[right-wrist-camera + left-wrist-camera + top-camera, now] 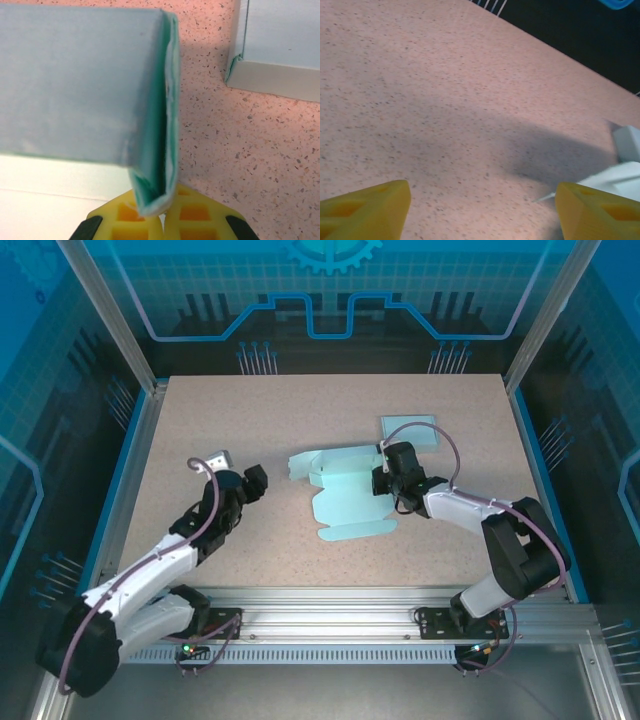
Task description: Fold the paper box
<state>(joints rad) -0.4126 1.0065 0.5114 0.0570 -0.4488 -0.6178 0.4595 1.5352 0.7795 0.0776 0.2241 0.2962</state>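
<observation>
The paper box (345, 498) is a pale teal cut-out lying mostly flat at the table's middle, with its far edge and right side folded up. My right gripper (386, 480) is shut on the box's right side. In the right wrist view the doubled-over flap (157, 125) stands on edge, pinched at its foot between the yellow fingers (135, 220). My left gripper (252, 480) is open and hangs a short way left of the box, touching nothing. Its yellow fingertips (365, 210) stand wide apart over bare table, and a corner of the box (625, 175) shows at the right.
A second pale teal folded piece (410, 430) lies flat just beyond the right gripper, also seen as a low box wall (280, 55) in the right wrist view. Blue rails and aluminium posts border the speckled table (200, 410).
</observation>
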